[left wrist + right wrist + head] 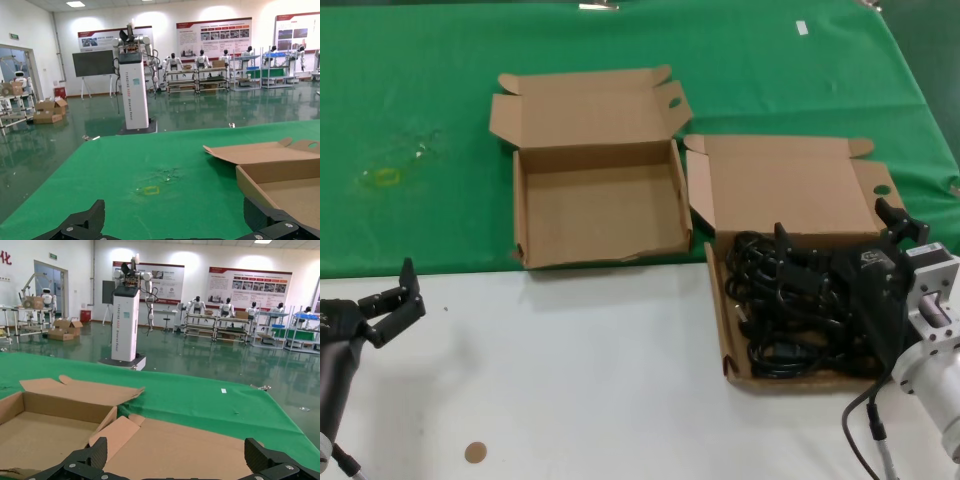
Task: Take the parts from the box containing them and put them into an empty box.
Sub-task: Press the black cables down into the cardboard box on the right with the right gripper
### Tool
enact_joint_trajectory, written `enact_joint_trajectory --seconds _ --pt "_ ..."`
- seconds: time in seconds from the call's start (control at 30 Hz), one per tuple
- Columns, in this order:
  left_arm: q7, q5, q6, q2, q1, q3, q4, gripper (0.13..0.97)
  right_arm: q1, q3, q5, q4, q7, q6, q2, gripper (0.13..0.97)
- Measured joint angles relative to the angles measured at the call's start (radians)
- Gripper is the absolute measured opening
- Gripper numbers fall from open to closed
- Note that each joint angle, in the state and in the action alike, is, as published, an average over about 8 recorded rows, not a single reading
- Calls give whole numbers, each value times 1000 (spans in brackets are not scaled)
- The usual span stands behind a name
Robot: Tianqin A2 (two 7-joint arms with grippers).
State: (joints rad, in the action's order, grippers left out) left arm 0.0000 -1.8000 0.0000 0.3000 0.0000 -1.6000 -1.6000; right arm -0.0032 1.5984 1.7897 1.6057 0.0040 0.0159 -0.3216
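Note:
Several black power cords (782, 325) lie tangled in the right cardboard box (719, 315), whose lid (780, 185) lies open behind it. My right gripper (838, 230) is open and hovers just above the cords at the box's back, holding nothing. In the right wrist view the gripper (176, 454) looks over that lid (190, 450). The empty box (600, 205) with an oval ear hole (674, 103) stands left of it, and its front wall is ragged. My left gripper (392, 296) is open and empty at the near left. In the left wrist view the gripper (175, 216) faces the green cloth, with the empty box (285, 185) off to the right.
A green cloth (420, 100) covers the far half of the table and white tabletop (570, 380) the near half. A yellow mark (382, 178) is on the cloth at the left. A small brown disc (474, 452) lies near the front edge.

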Motion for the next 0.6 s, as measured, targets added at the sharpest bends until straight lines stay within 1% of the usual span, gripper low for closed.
enact_joint_trajectory --seconds 0.33,0.6 --pt "0 0 0 0 0 0 0 966 0 0 0 0 0 0 0 966" --pt "0 0 0 0 0 0 0 945 0 0 0 0 0 0 0 966"
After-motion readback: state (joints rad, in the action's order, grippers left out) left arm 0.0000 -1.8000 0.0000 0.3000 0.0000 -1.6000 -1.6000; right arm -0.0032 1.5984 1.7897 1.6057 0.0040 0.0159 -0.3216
